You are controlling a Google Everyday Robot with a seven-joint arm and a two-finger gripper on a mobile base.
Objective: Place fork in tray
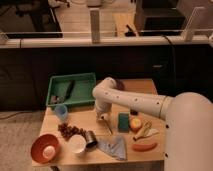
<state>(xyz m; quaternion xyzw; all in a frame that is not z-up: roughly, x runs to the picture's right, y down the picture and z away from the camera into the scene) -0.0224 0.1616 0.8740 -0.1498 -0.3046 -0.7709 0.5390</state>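
The fork (108, 126) is a thin dark utensil lying slanted on the wooden table, just left of the green sponge (123, 121). My gripper (102, 116) points down from the white arm and is at the fork's upper end; whether it touches the fork is unclear. The green tray (88, 78) stands at the table's back left, up and left of the gripper. A broader dark flat utensil (67, 90) lies inside it.
A blue cup (61, 111) stands in front of the tray. Dark grapes (69, 130), a white cup (76, 144), a metal can (91, 139), an orange bowl (45, 148) and a blue cloth (113, 148) are at the front. A yellow fruit (135, 123), peel (145, 131) and an orange sausage-like item (145, 146) lie to the right.
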